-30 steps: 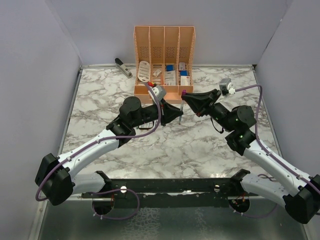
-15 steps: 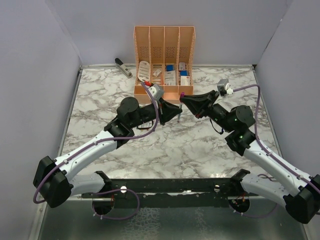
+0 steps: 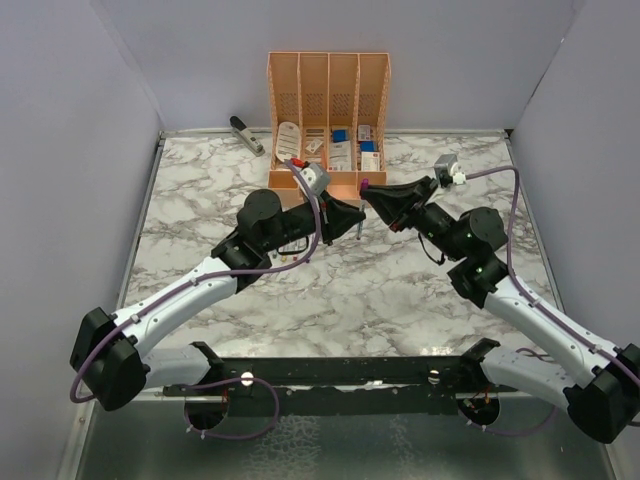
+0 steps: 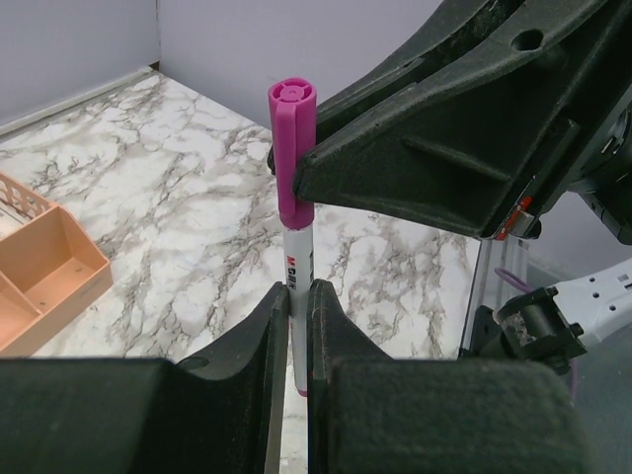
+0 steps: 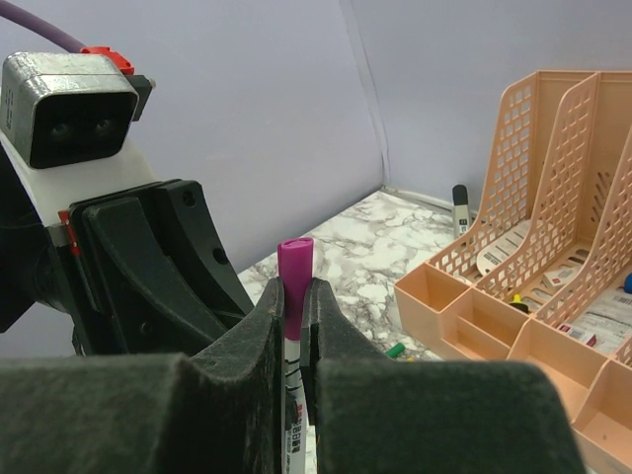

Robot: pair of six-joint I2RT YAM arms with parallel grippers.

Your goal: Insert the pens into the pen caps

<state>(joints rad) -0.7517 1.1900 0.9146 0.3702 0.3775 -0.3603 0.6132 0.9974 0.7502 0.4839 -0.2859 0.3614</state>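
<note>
Our left tool (image 4: 298, 296) is clamped on the white barrel of a pen (image 4: 297, 259), which rises out from between its fingers above the marble table (image 3: 340, 290), near the front of the peach organiser (image 3: 328, 70). Our right tool (image 5: 294, 296) is closed on the purple cap (image 5: 294, 259) that sits over the pen's far end, and the cap's lower rim meets the barrel. The two tools meet tip to tip, ours on the right gripping just beyond the left. A grey marker (image 3: 246, 134) lies at the table's far edge, well apart.
</note>
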